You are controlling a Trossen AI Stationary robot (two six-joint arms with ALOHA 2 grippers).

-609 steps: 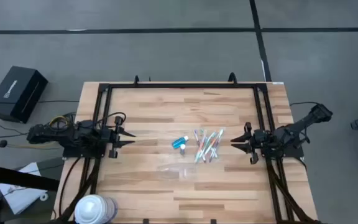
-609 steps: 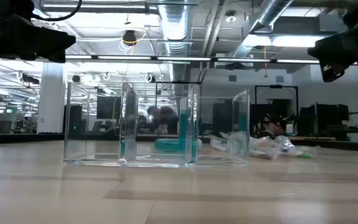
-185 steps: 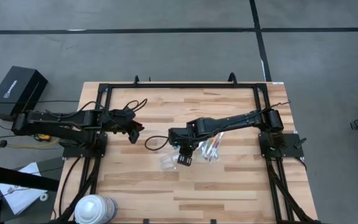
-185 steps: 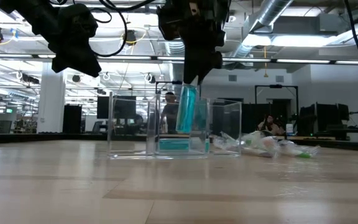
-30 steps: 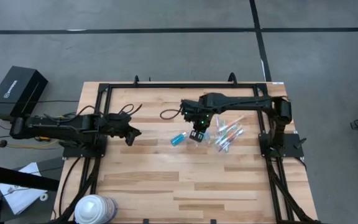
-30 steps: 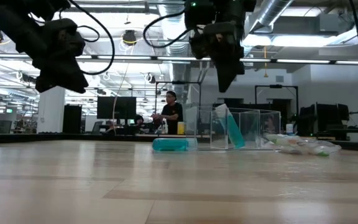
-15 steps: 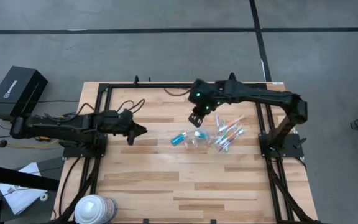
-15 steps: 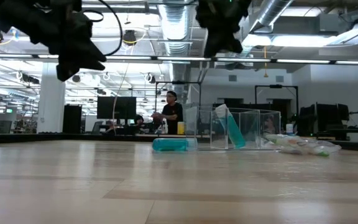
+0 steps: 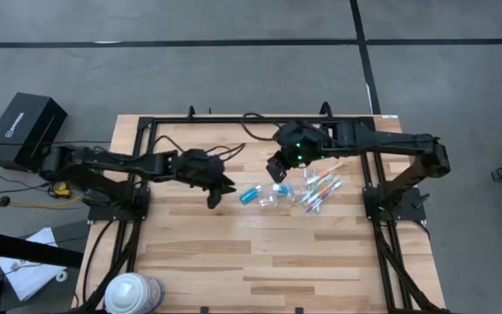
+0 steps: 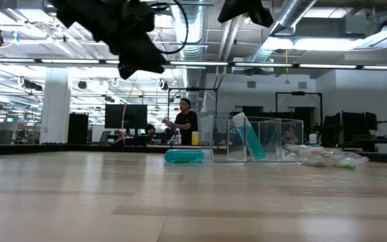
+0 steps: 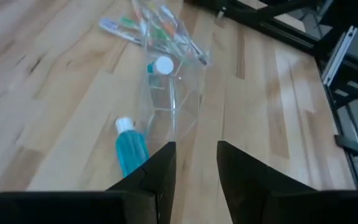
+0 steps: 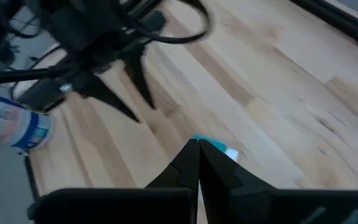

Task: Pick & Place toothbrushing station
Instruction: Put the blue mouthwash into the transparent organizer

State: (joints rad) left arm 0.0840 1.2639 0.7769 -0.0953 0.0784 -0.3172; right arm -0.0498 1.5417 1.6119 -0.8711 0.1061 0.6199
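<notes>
Just ahead of the left gripper (image 9: 219, 194), a little toward the right arm, the blue tube (image 9: 250, 194) lies flat on the table (image 9: 190, 262), its long axis roughly in line with the reach and its white cap pointing away. The fingers (image 11: 160, 171) stand a small gap apart and hold nothing. Touching the tube's far side is the clear cup (image 9: 273, 198), toothbrushes (image 9: 318, 187) beyond. The right gripper (image 9: 277, 168) hovers over the cup, pinched together, empty. The left looks nearer the tube.
</notes>
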